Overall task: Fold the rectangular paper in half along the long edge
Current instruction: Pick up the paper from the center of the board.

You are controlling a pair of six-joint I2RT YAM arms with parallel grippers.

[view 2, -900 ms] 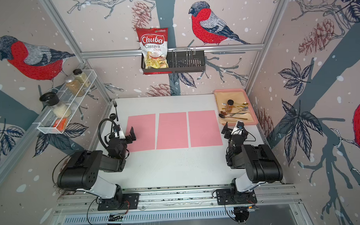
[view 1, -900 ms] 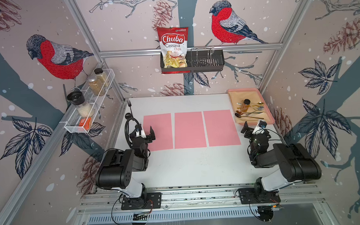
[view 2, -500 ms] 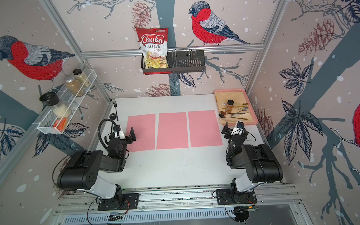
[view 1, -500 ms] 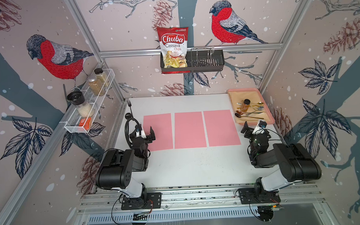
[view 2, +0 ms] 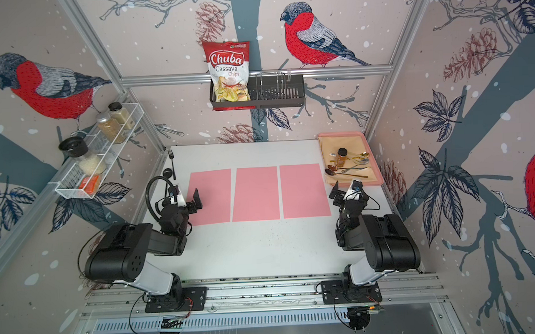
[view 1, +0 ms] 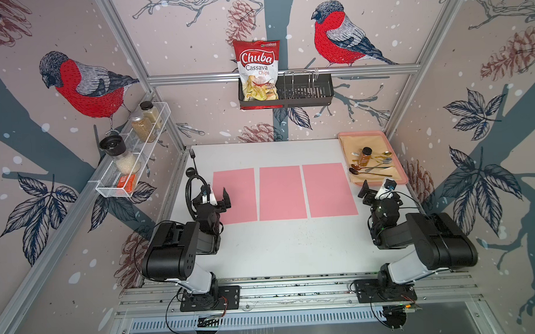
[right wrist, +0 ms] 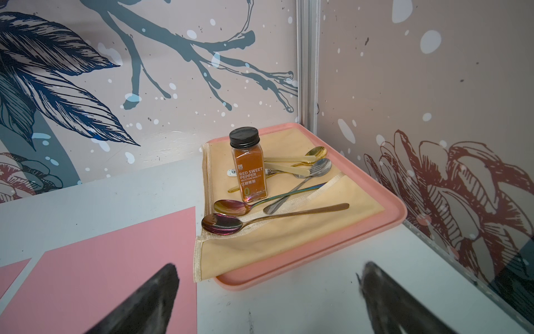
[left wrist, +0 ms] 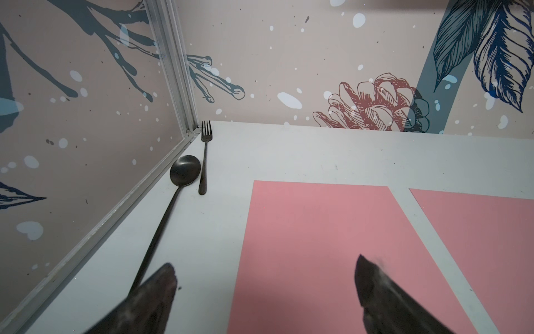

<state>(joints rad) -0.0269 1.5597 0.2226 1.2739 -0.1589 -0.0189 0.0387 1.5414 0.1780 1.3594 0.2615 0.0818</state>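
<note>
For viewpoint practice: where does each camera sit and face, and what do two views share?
Top views: high above the arm bases, looking down at the table; left arm and right arm show.
Left wrist: on its arm, facing the far-corner fork; left fingers show.
Right wrist: on its arm, facing the tray; right fingers show.
Shared: top and left wrist both show the left paper.

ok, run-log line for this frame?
phase: pre-grasp | left gripper: open, empty, at left sheet edge | right gripper: open, empty, near tray | pink sheets: three, flat, unfolded
</note>
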